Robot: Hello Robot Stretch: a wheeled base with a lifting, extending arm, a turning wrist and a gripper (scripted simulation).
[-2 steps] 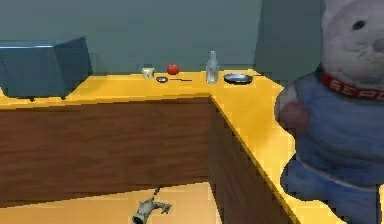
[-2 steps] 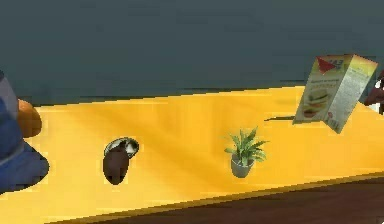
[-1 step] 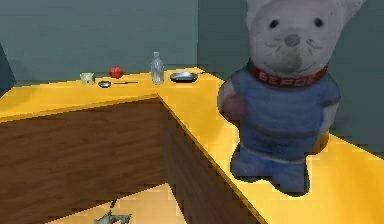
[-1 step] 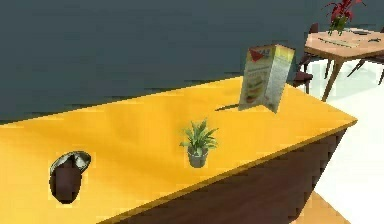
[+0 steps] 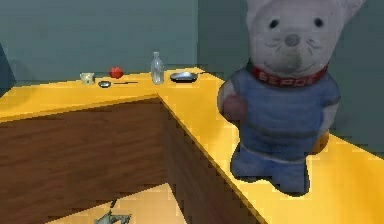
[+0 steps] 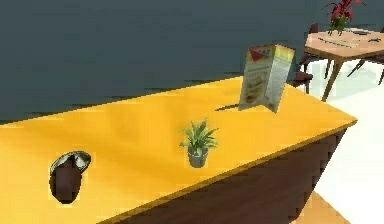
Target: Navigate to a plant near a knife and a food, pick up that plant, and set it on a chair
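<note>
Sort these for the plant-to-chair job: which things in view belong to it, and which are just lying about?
Job: small potted plant on the yellow counter; chair beside the wooden table.
Lying about: stuffed toy, bottle, pan, folded menu card.

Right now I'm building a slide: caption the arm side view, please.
Small potted plant on a yellow counter, with a folded menu card standing beyond it.

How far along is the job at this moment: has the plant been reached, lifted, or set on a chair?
Done, it seems: the approach. A small potted plant stands upright on the yellow counter in the arm side view. In hand: nothing yet; the plant rests on the counter, not lifted. Left: the pick-up, then the carry to a chair beside the wooden table at that view's upper right.
</note>
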